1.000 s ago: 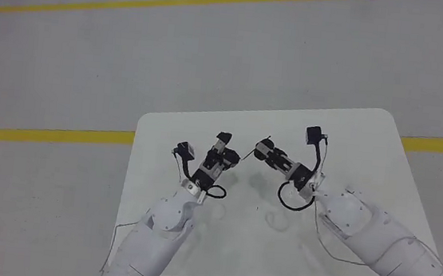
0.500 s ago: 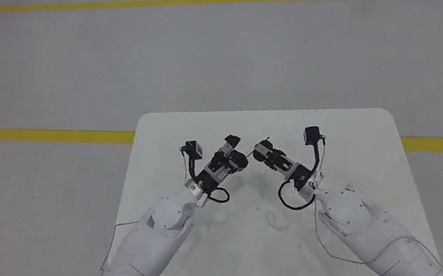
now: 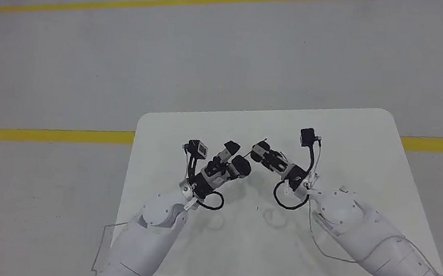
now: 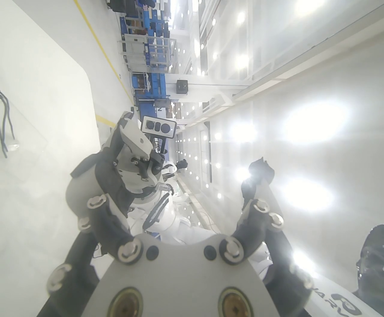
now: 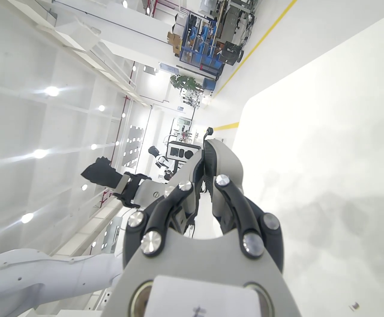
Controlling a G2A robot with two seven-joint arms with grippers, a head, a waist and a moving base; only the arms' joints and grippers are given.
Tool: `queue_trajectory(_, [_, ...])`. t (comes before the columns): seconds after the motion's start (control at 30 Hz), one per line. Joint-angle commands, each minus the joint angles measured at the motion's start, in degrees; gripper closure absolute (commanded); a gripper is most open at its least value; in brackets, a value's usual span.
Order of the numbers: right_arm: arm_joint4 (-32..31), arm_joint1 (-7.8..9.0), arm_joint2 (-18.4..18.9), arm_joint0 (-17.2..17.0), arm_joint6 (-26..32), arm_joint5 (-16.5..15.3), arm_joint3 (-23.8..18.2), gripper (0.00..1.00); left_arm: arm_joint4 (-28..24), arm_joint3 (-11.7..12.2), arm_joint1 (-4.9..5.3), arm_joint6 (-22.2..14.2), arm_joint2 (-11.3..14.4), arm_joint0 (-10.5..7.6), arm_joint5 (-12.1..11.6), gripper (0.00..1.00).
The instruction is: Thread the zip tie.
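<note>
Left gripper (image 3: 236,159) is edging closer to right gripper (image 3: 259,151), jaws gaping wide, both hanging over the desk's (image 3: 350,134) middle. Right gripper is pinching the zip tie (image 5: 208,131), tip sticking out past its fingers (image 5: 227,162).

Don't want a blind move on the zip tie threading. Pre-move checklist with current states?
1. Right claw shut on zip tie: ok.
2. Tie end protrudes past the right claw's tips: ok.
3. Left claw open, holding nothing: ok.
4. Both claws close together above the table: ok.
5. Tie end aligned with the left claw's gap: cannot tell.
6. Which end protrudes, head or tail: cannot tell.
</note>
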Motion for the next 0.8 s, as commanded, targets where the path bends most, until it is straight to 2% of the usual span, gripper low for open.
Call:
queue_trajectory(0.0, [0.0, 0.01, 0.0, 0.0, 0.0, 0.0, 0.0, 1.00, 0.0, 0.0, 0.00, 0.0, 0.0, 0.00, 0.0, 0.00])
queue_trajectory(0.27, [-2.4, -0.76, 0.4, -1.1, -0.1, 0.0, -0.9, 1.00, 1.4, 0.2, -0.07, 3.7, 1.1, 0.05, 1.3, 0.00])
queue_trajectory(0.53, [-3.9, -1.53, 1.5, -2.1, -0.3, 0.0, -0.7, 1.00, 1.4, 0.1, 0.10, 4.6, 1.3, 0.60, 1.1, 0.01])
queue_trajectory(0.63, [-4.4, -1.75, 2.1, -2.5, -0.1, 0.0, -0.6, 1.00, 1.2, 0.0, 0.19, 4.8, 1.3, 0.75, 1.0, 0.11])
queue_trajectory(0.7, [-4.7, -1.90, 2.4, -2.7, 0.1, 0.0, -0.4, 1.00, 1.1, 0.0, 0.23, 4.8, 1.3, 0.79, 0.9, 0.27])
queue_trajectory(0.77, [-5.0, -2.05, 2.7, -2.8, 0.3, 0.2, -0.3, 1.00, 1.0, 0.1, 0.27, 4.9, 1.3, 0.73, 0.8, 0.33])
